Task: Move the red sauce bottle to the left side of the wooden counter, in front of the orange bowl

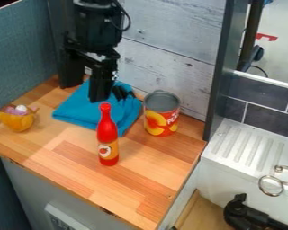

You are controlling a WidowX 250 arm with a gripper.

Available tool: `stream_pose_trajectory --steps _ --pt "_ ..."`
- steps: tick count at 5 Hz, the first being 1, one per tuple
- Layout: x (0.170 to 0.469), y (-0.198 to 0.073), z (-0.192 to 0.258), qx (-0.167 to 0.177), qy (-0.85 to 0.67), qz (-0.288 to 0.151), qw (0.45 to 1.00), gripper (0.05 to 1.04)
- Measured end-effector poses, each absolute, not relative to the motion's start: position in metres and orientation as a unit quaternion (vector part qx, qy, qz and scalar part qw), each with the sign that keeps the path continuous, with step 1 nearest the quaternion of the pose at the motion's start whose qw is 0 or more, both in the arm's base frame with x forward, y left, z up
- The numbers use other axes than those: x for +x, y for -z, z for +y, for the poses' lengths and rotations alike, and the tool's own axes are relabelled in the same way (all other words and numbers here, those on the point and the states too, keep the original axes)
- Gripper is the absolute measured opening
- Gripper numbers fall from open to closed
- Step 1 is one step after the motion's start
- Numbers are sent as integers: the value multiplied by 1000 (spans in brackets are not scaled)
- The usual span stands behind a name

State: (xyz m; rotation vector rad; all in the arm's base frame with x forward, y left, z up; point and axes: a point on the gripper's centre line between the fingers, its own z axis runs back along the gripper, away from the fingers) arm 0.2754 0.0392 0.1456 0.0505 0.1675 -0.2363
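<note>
Jaws parted and empty, our black gripper (110, 93) hangs above the folded blue cloth (80, 108), near the cap of our red ketchup bottle (108, 137). We see the bottle upright on the wooden counter (134, 179), an open peach can (161, 117) to its right and a small yellow bowl (17, 121) at far left.

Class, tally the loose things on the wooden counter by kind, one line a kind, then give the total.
Bottles: 1, the red bottle
Cans: 1, the red and yellow can
Cloths: 1, the blue cloth
Other: 1, the small yellow object
Total: 4
</note>
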Motion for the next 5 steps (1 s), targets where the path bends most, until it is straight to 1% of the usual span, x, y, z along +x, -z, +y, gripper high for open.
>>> stream_pose_trajectory --steps 1,2,3,4,5 --pt "285 -131 40 25 131 81 988 1003" --pt "291 -113 41 21 140 93 986 1003" --pt "295 -97 39 6 137 121 983 1003" --pt "299 -89 37 -2 136 128 982 1003" --pt "301 -83 36 -6 136 135 981 966"
